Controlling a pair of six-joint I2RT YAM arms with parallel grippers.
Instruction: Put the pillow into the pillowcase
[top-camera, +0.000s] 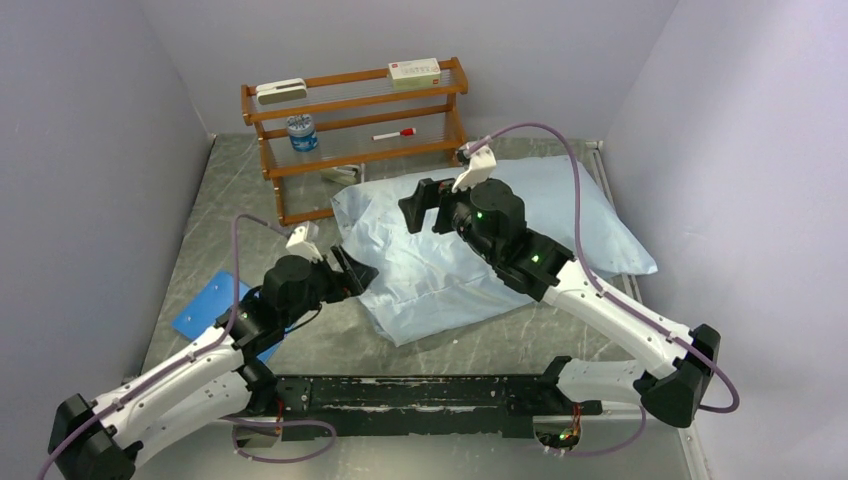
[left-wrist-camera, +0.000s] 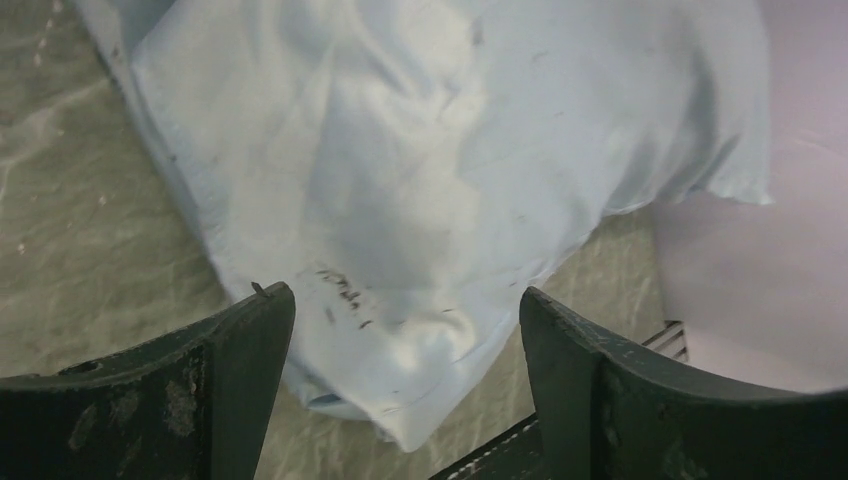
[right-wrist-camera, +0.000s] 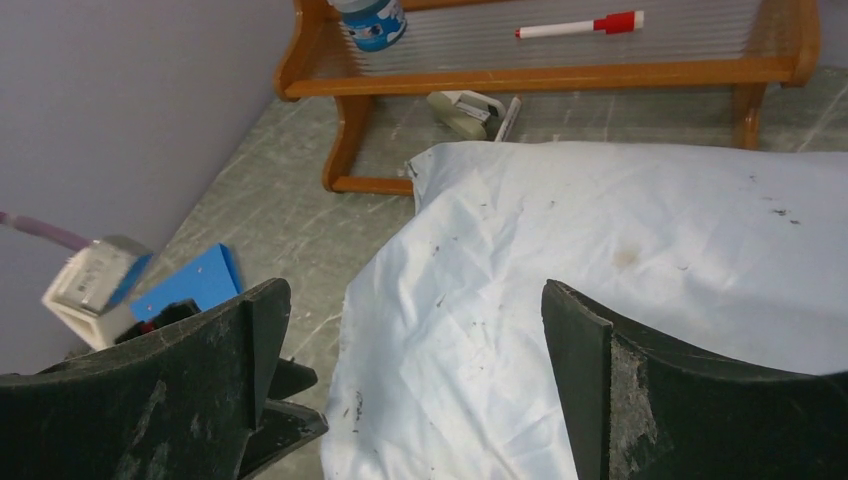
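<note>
The light-blue pillowcase (top-camera: 410, 275) lies plump and wrinkled across the middle of the table. The pillow does not show on its own; only blue fabric is visible. My left gripper (top-camera: 355, 270) is open at the pillowcase's near left edge. In the left wrist view a corner of the pillowcase (left-wrist-camera: 450, 150) lies between and beyond the spread left gripper (left-wrist-camera: 405, 300), untouched by either finger. My right gripper (top-camera: 425, 205) hovers open above the middle of the pillowcase (right-wrist-camera: 620, 220). Nothing is between the fingers of the right gripper (right-wrist-camera: 415, 295).
A wooden rack (top-camera: 355, 120) stands at the back with a white box (top-camera: 414, 71), a blue-and-white jar (top-camera: 301, 132) and a red-capped marker (top-camera: 394, 134). A flat bright-blue rectangle (top-camera: 210, 310) lies near the left arm. Walls close in on three sides.
</note>
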